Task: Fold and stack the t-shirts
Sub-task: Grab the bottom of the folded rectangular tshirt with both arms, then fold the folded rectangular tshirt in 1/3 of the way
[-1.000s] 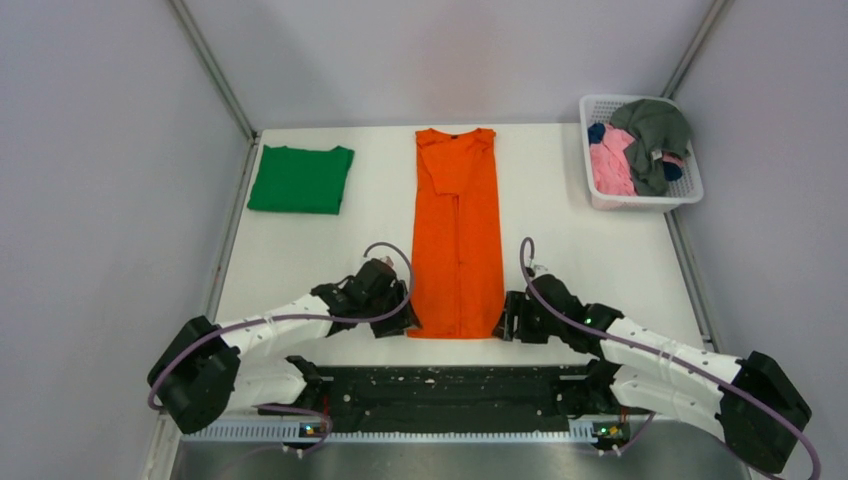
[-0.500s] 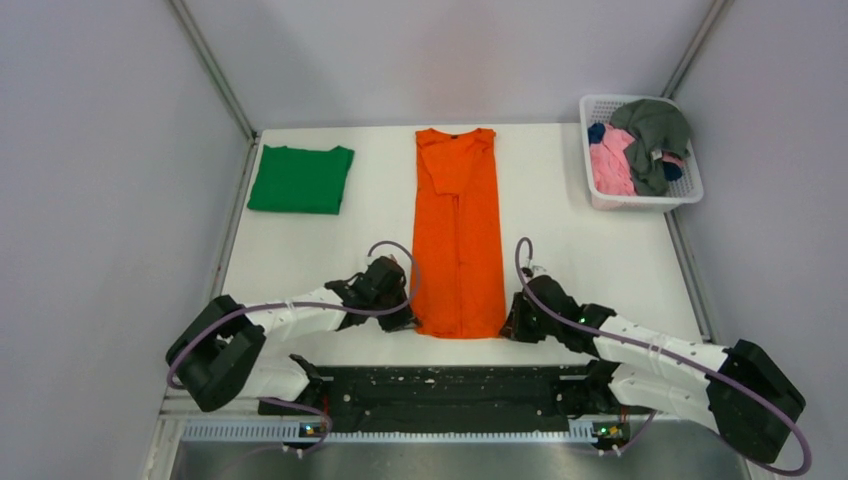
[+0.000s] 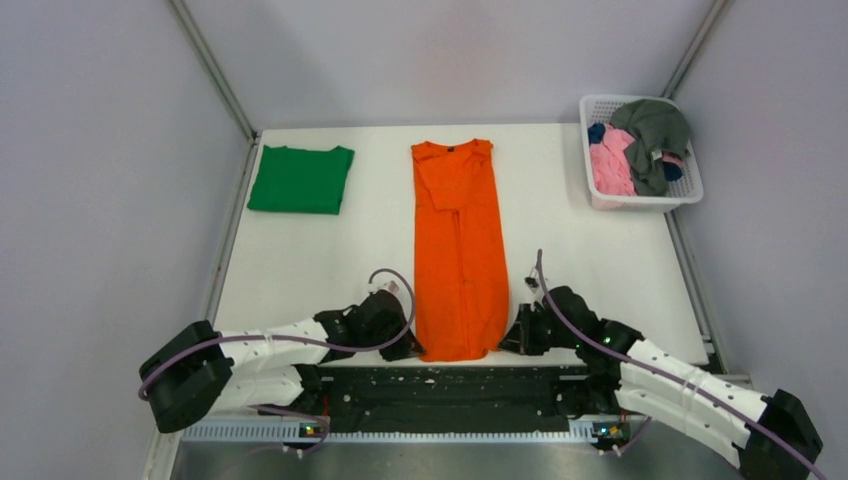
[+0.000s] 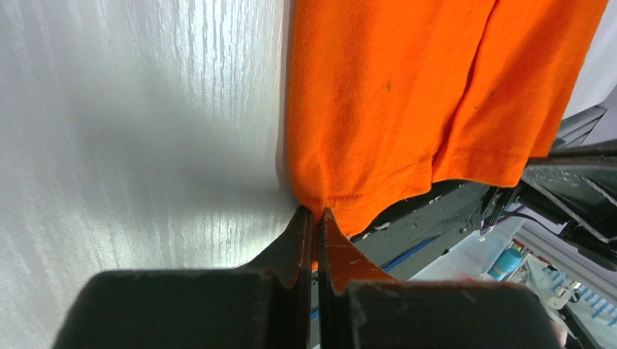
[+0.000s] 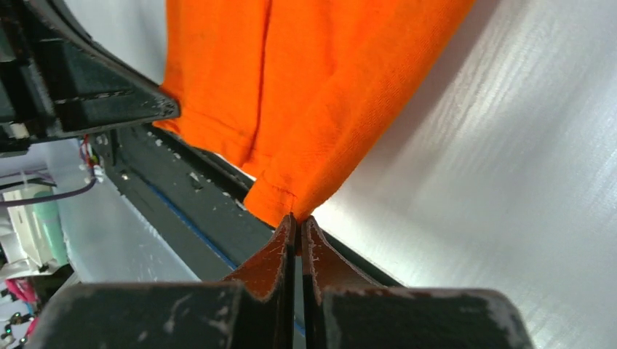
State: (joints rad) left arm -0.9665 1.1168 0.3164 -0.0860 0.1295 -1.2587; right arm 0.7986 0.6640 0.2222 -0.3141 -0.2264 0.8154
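Look at the orange t-shirt (image 3: 458, 250): long and thin on the table (image 3: 590, 250), bottom edge right at the black rail (image 3: 450, 385), neck end far from the rail. Find the left hand (image 3: 408, 350) pinching the left bottom corner, fingers pressed together on the cloth, just by the rail. Find the right hand (image 3: 510, 343) pinching the right bottom corner the same way. Looks like time to fold the bottom up to the neck. Lift both corners together, to the same height. Carry them straight away from the rail, to keep the edge flat and free of twists. Go slow, to stop the soft middle from sagging. Set the bottom edge down on the neck end, sides lined up. Hold the pinch tight until touching down, then let go. Leave alone the folded green t-shirt (image 3: 300, 179), far from the rail on the left, and the basket (image 3: 640, 200) of more t-shirts (image 3: 650, 130), far from the rail on the right.
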